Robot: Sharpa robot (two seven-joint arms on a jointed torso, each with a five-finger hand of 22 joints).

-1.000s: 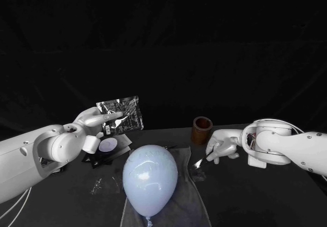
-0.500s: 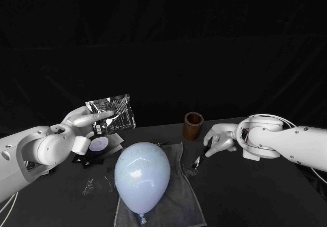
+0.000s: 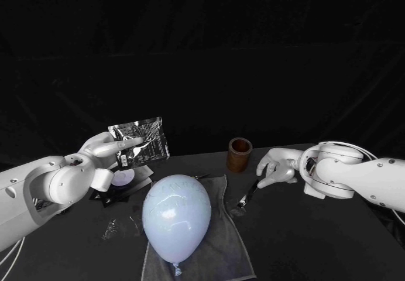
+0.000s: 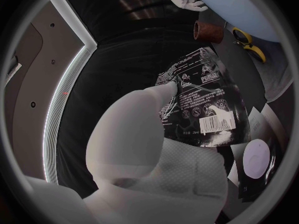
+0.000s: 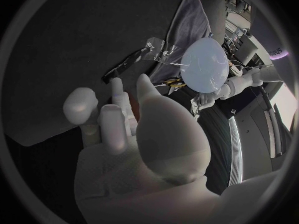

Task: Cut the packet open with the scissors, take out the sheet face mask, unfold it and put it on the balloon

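In the head view, the left hand (image 3: 108, 149) holds the face-mask packet (image 3: 140, 140) upright in the air, its fingers pinched on the packet's near edge, well above the black table (image 3: 321, 246). The pale balloon (image 3: 175, 215) lies on a grey cloth (image 3: 221, 246), and a brown tube (image 3: 240, 153) stands behind it. The right hand (image 3: 277, 168) hovers with its fingers curled down over a thin silvery strip (image 3: 250, 192) (whether it touches or grips the strip, I cannot tell).

In the left wrist view, a fingertip (image 4: 167, 87) presses on the packet's printed face. The yellow-handled scissors (image 4: 248, 43) lie beside the balloon, near the tube, in neither hand.

In the right wrist view, the right hand's fingers stand slightly apart with nothing plainly between them. The strip lies just past their tips, by the cloth's edge.
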